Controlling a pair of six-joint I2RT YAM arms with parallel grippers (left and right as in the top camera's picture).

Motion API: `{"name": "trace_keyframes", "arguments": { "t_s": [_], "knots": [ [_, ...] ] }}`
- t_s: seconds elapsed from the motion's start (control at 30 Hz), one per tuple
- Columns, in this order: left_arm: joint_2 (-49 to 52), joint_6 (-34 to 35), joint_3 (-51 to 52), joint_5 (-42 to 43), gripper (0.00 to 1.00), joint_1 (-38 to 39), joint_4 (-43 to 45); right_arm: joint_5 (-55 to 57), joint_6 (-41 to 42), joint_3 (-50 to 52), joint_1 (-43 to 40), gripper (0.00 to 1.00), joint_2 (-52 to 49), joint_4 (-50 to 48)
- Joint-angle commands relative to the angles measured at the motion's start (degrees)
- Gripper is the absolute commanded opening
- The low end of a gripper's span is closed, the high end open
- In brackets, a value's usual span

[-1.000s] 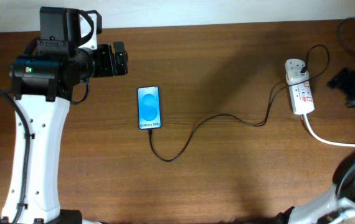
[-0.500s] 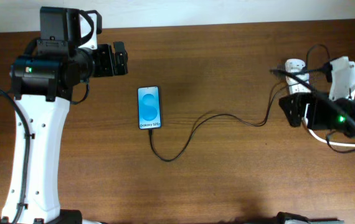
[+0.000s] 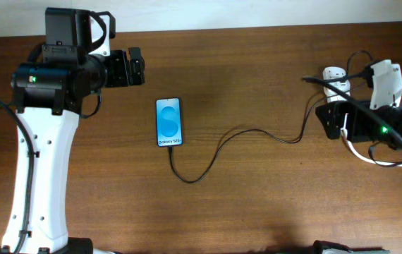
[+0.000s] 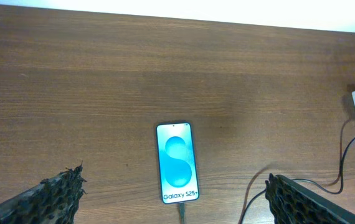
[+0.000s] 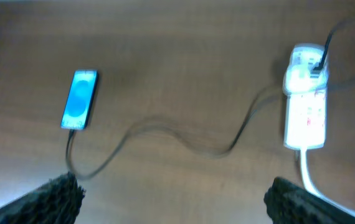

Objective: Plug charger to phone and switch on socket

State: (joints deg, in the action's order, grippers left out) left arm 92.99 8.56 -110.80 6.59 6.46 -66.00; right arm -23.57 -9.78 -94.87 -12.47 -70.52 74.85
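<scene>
The brown wooden table (image 3: 257, 204) lies bare across the lower frame, its far edge along the top. The left gripper (image 3: 135, 68) hangs at upper left, jaws wide and empty. The right gripper (image 5: 171, 186), equally wide and empty, hovers over the white power strip (image 3: 336, 83) at the right, which lies lengthwise top to bottom. The blue-screened black smartphone (image 3: 168, 122) lies left of centre, aligned likewise, lettering downward, with open wood around it. The thin black charger cable (image 3: 257, 132) snakes from its bottom edge to the strip's upper end.
</scene>
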Motion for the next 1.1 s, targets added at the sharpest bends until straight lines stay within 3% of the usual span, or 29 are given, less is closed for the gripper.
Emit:
{"name": "trace_keyframes", "arguments": {
  "t_s": [0.0,0.13,0.23,0.4,0.5,0.7,0.83,0.9,1.07],
  "knots": [
    [-0.8,-0.3,-0.5,-0.4,0.99,-0.2,0.1,3.9,-0.7,4.7,4.2,0.98,5.0,-7.4],
    [-0.8,-0.3,-0.5,-0.4,0.99,-0.2,0.1,8.2,-0.7,22.1,11.1,0.98,17.0,-26.1],
    [-0.8,-0.3,-0.5,-0.4,0.99,-0.2,0.1,13.0,1.5,42.1,15.7,0.98,31.7,-42.6],
    [-0.8,-0.3,-0.5,-0.4,0.99,-0.2,0.1,15.2,3.2,66.5,17.8,0.98,53.0,-60.9],
    [-0.8,-0.3,-0.5,-0.4,0.99,-0.2,0.1,15.3,3.1,77.7,17.7,0.98,62.0,-66.8],
    [-0.8,-0.3,-0.5,-0.4,0.99,-0.2,0.1,15.3,3.2,93.4,17.8,0.98,70.4,-79.9],
    [-0.8,-0.3,-0.5,-0.4,0.99,-0.2,0.1,15.5,2.7,94.6,17.7,0.98,70.3,-77.2],
    [-0.8,-0.3,-0.5,-0.4,1.00,-0.2,0.1,15.5,2.8,94.6,17.7,0.98,70.3,-70.9],
    [-0.8,-0.3,-0.5,-0.4,0.99,-0.2,0.1,15.3,2.8,94.6,17.7,0.99,70.3,-71.0]
  ]
}}
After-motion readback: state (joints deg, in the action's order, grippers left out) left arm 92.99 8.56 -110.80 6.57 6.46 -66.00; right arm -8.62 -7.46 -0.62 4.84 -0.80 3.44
